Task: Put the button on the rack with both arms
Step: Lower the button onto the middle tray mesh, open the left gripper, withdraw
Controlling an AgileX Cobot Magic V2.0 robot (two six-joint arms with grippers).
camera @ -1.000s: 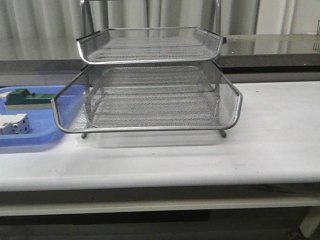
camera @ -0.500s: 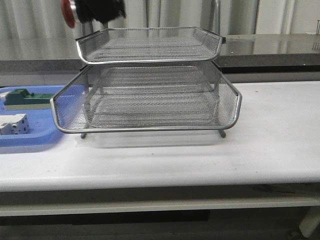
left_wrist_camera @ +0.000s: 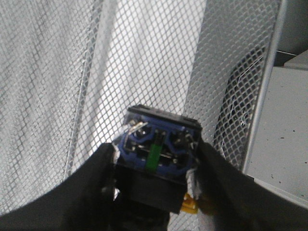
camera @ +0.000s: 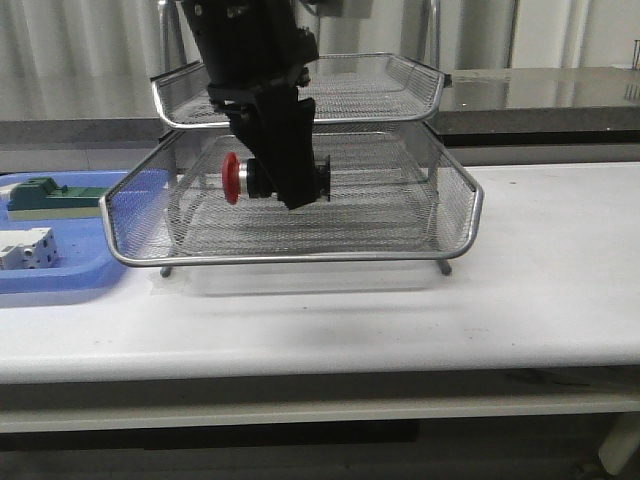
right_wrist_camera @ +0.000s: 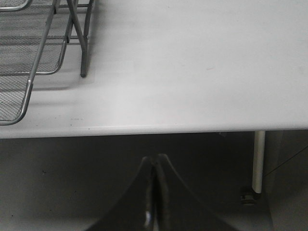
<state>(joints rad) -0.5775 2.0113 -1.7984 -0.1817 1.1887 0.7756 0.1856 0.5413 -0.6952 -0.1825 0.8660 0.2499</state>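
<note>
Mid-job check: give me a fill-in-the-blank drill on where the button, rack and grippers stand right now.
1. The red-headed push-button switch is gripped by the ____ gripper.
2. The right gripper has its fingers ____.
3. The button's red head faces the flat ____ plastic tray.
4. The button hangs at the silver wire-mesh rack, level with its ____ tier.

Answers: left; shut; blue; lower

Right gripper (right_wrist_camera: pixel 153 192) fingers pressed together off the table (right_wrist_camera: pixel 192 72) edge, rack (right_wrist_camera: pixel 33 72) corner and leg on the tabletop

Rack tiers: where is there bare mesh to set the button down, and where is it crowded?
The rack's lower mesh floor is bare right of the left gripper holding the button; the top tier looks bare too. The blue tray beside it holds blocks.
</note>
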